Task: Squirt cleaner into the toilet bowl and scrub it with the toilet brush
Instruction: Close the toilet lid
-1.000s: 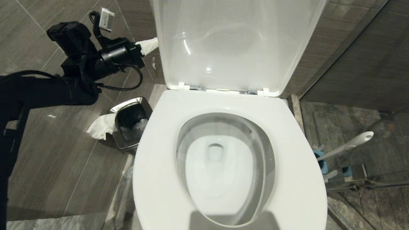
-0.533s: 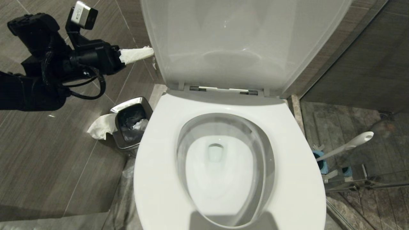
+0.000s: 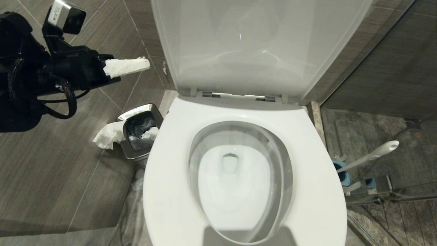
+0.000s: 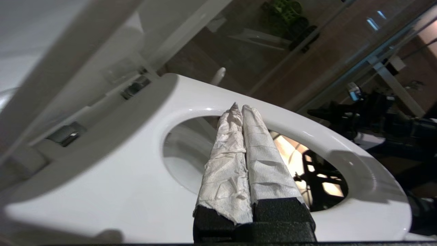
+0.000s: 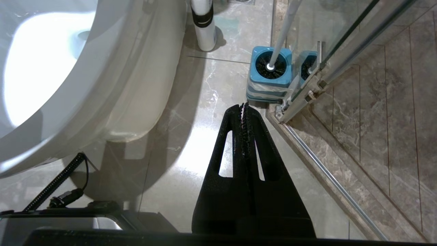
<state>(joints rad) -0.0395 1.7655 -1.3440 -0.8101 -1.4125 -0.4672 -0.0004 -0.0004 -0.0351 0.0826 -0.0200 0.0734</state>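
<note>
The left gripper, fingers pressed together, drew back leftward from the toilet lid, which tipped further upright.

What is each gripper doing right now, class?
Left gripper: shut, holding nothing, fingers wrapped in white paper, beside the raised lid.
Right gripper: shut, empty, above the floor.

We count one toilet, lid up. One brush, standing in one blue holder. One steel bin, one wad of paper beside it. Two claws: left, right.
</note>
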